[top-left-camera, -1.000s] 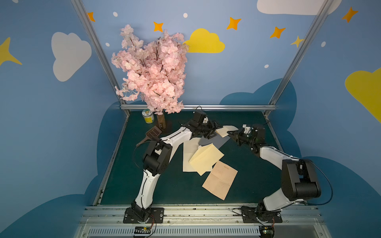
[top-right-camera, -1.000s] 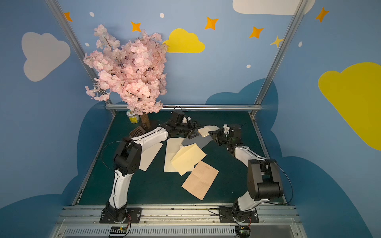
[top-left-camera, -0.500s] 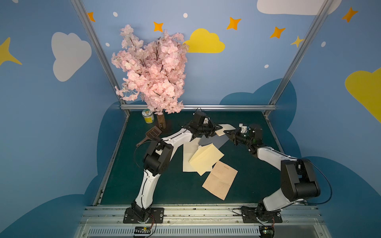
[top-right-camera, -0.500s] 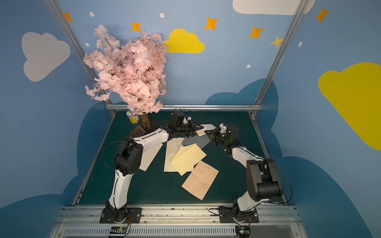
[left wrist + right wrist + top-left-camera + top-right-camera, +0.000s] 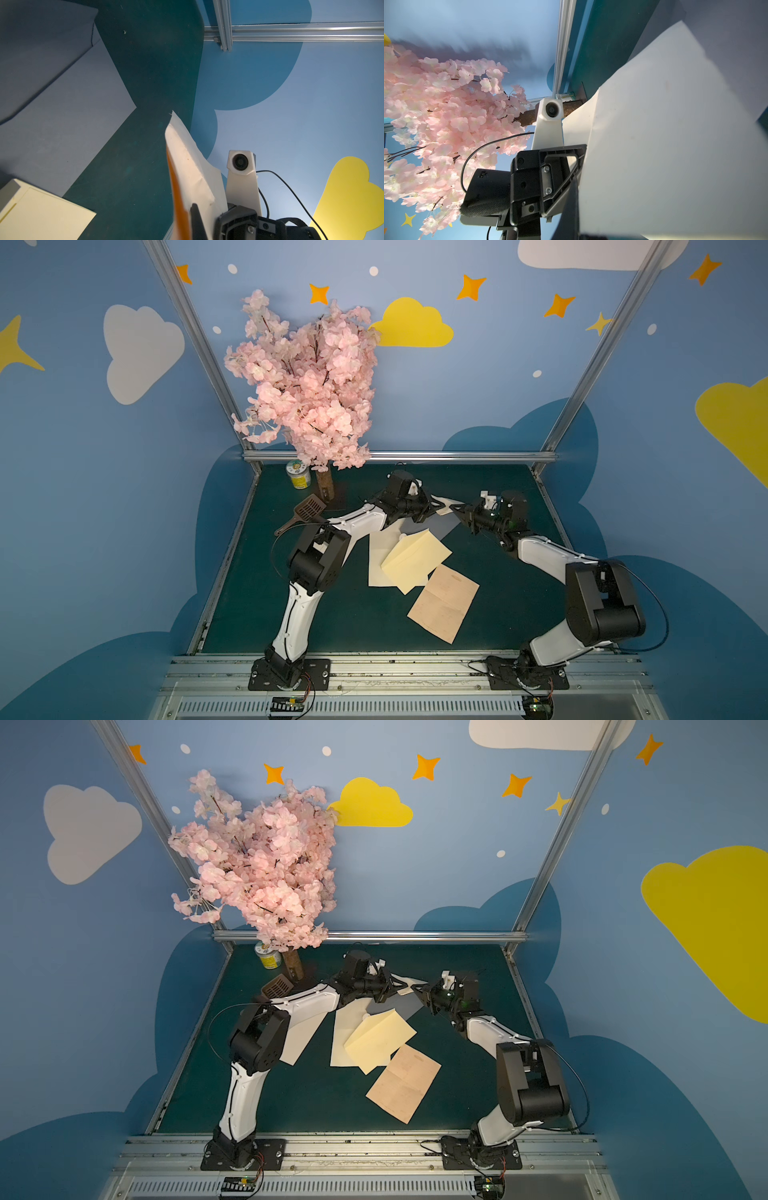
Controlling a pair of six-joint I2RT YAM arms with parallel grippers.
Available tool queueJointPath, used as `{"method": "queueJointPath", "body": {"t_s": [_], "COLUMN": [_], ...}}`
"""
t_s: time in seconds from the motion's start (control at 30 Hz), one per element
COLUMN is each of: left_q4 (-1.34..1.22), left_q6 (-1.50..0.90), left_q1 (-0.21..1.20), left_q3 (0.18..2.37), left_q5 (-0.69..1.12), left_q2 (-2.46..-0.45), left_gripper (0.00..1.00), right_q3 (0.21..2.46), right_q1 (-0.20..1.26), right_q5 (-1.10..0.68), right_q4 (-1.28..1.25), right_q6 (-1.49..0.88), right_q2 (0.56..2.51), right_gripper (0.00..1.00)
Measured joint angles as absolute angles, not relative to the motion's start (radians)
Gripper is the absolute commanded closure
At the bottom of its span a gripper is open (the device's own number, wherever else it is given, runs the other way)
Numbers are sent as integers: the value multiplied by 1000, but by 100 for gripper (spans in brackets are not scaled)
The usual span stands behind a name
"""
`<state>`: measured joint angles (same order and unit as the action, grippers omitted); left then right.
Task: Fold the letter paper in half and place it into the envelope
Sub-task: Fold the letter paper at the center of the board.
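1. At about 11 o'clock on the green surface [image 5: 291,614], a yellow-labelled can [image 5: 298,475] stands just beside the trunk of a pink blossom tree [image 5: 307,381]. A brown slotted scoop [image 5: 309,508] lies near them, toward 10 o'clock.
2. A white sheet [image 5: 299,1040] lies flat at 9 o'clock, partly under the left arm.
3. The left end effector [image 5: 434,506] reaches to about 12 o'clock. Its jaws are closed flat on one end of an off-white paper piece [image 5: 448,504], which is held up off the surface. In the left wrist view a dark finger [image 5: 196,222] presses against the piece, and an orange edge runs along one side of the piece.
4. The piece spans the short gap between the two end effectors in both top views. Whether it is the envelope or the letter cannot be told.
5. The right end effector [image 5: 459,512], at about 1 o'clock, meets the piece from the opposite side, and its jaws are closed on the other end. In the right wrist view the paper fills much of the frame.
6. A grey sheet [image 5: 440,524] lies flat beneath the two end effectors.
7. At the centre a cream sheet [image 5: 380,564] lies flat, and a yellow folded piece [image 5: 415,560] overlaps it.
8. A creased brown sheet [image 5: 444,603] lies toward 5 o'clock, just beside the yellow piece.
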<state>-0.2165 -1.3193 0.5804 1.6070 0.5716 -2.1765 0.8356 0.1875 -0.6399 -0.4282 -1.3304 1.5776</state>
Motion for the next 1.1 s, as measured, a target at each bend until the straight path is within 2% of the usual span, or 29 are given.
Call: {"method": "queueJointPath", "body": {"t_s": [0.33,0.57,0.67,0.77,1.1], "left_q4": [-315,-331,-331,-331,-331], "left_q6": [-1296,-1283,-1282,-1282,-1282], "left_q1": [577,576,573,569,567], "left_q3": [1521,1520,1520,1520,1520], "left_q5": [569,570,577,585,595], "left_q2": [-2145,-2145,-2145,-2145,-2145], "left_gripper": [97,97,97,97,97], "right_q3": [836,836,836,836,836], "right_q1": [180,171,153,134,107], "right_q5": [-676,-678,-658,-638,-626], "right_q4": [-415,-416,-416,-420,-422], "right_q6": [-1328,-1327,-1323,-1324,-1321], "right_q2": [1587,1597,1601,1607,1624], "right_gripper": [98,93,83,83,94]}}
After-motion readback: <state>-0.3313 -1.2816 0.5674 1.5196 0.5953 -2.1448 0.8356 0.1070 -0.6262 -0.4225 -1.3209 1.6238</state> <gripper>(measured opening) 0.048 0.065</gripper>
